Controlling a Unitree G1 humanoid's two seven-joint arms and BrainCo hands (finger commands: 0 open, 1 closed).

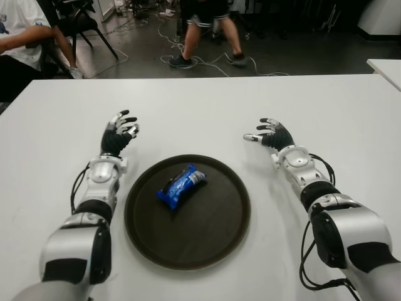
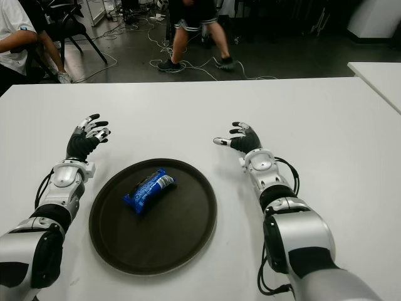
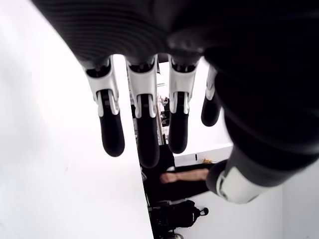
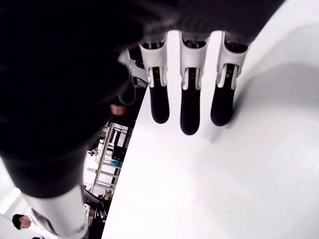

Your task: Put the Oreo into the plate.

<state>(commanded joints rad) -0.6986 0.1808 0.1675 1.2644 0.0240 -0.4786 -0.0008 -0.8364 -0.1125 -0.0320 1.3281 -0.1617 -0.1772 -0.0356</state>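
Observation:
A blue Oreo packet (image 1: 181,185) lies inside the round dark brown plate (image 1: 219,232), left of the plate's middle and tilted. My left hand (image 1: 120,133) is over the white table beyond the plate's left edge, fingers spread and holding nothing. My right hand (image 1: 268,133) is beyond the plate's right edge, its fingers (image 4: 191,108) extended and holding nothing. Neither hand touches the plate or the packet.
The white table (image 1: 200,113) stretches wide around the plate. Beyond its far edge a person (image 1: 207,28) walks among floor cables, and another person (image 1: 22,37) sits at the far left. A second white table (image 1: 385,66) shows at the right.

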